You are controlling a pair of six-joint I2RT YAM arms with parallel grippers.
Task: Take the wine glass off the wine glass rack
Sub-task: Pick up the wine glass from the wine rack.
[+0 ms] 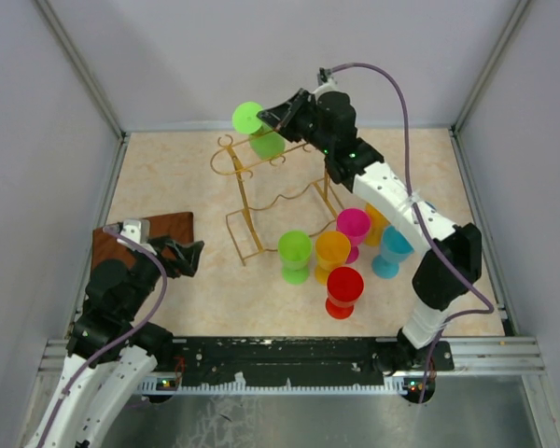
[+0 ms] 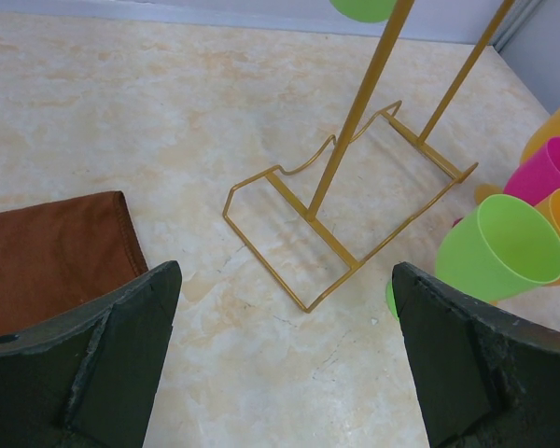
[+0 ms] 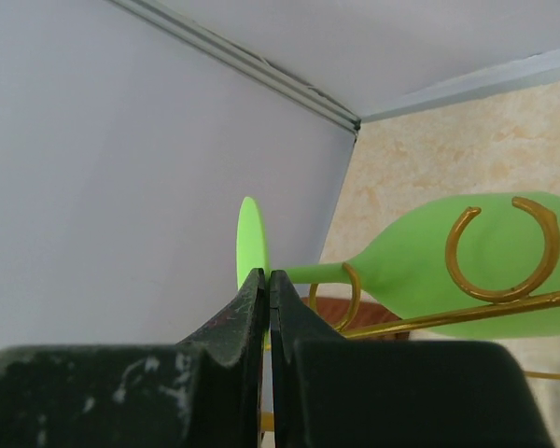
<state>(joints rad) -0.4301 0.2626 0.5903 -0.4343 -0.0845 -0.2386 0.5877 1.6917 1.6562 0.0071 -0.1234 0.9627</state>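
Right end effector [image 3: 268, 275] pinched shut on the stem of the green wine glass [image 3: 411, 271], by its foot; glass hangs on the wine glass rack [image 2: 350, 119], so sliding it off remains; left end effector [image 2: 285, 280] wide open, empty

On the table [image 1: 196, 308], the wine glass rack [image 1: 261, 201] stands mid-rear, with the wine glass [image 1: 266, 142] hanging between its top rails and the right gripper [image 1: 278, 117] at the glass's foot. Upright glasses [image 1: 332, 250] cluster right of the rack's base. A cloth [image 1: 168, 227] lies far left, the left gripper [image 1: 189, 257] just before it.
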